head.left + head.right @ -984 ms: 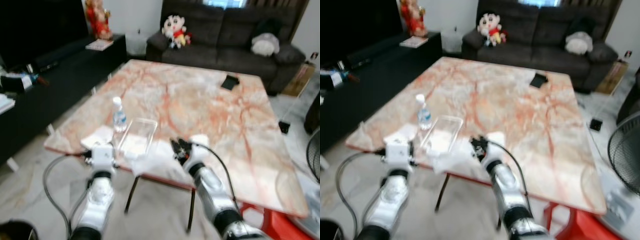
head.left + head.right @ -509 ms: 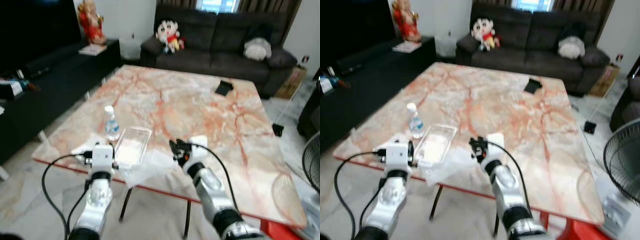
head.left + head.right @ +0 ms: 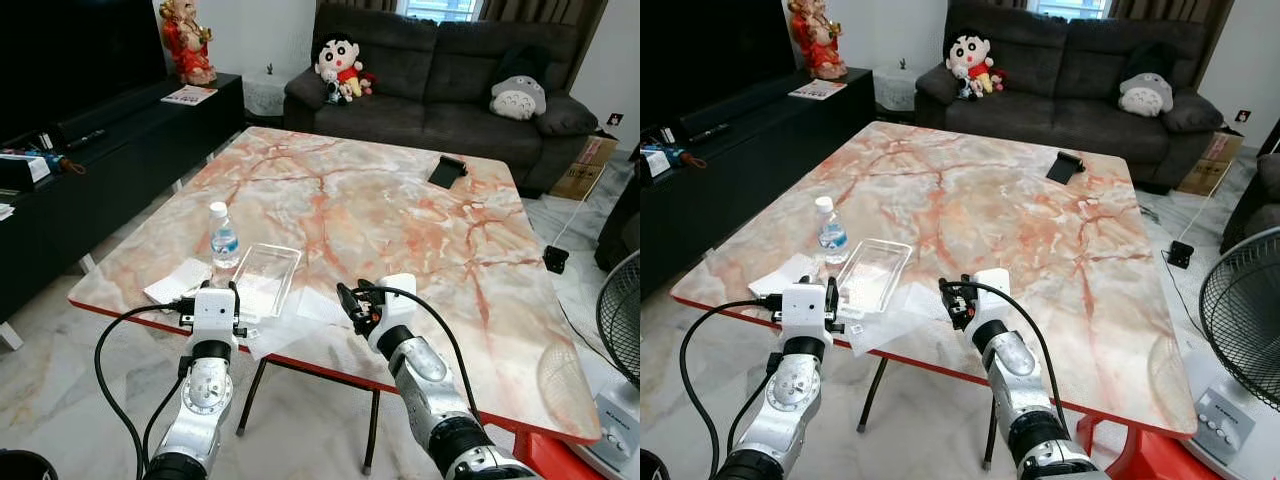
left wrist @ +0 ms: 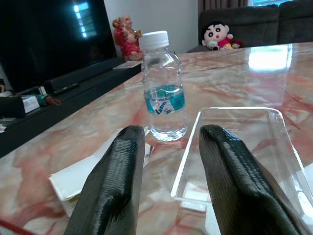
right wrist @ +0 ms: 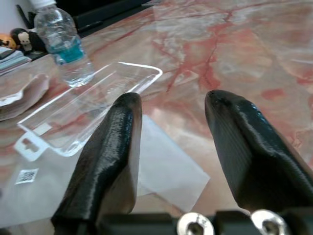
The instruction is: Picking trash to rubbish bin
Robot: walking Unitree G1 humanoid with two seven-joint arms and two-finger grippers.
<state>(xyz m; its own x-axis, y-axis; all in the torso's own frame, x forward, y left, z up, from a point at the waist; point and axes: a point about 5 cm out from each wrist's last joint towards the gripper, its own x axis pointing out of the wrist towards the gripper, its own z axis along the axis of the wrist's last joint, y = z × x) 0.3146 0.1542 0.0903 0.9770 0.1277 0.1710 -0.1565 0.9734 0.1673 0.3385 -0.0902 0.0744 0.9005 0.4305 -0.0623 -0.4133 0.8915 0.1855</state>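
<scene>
On the veined marble table (image 3: 400,210), a clear rectangular plastic tray (image 3: 266,276) lies beside a ribbed water bottle (image 3: 223,236). Left gripper (image 4: 171,147) and right gripper (image 5: 173,117) hover near the tray, jaws apart.

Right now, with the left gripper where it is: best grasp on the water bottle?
Probably the water bottle at mid-body, around the blue label, coming in level from the table's near edge. It stands upright, and the left gripper already faces it with fingers open. The round body suits a side pinch. Keep clear of the clear plastic tray close beside it, on its right, and the folded paper in front.
</scene>
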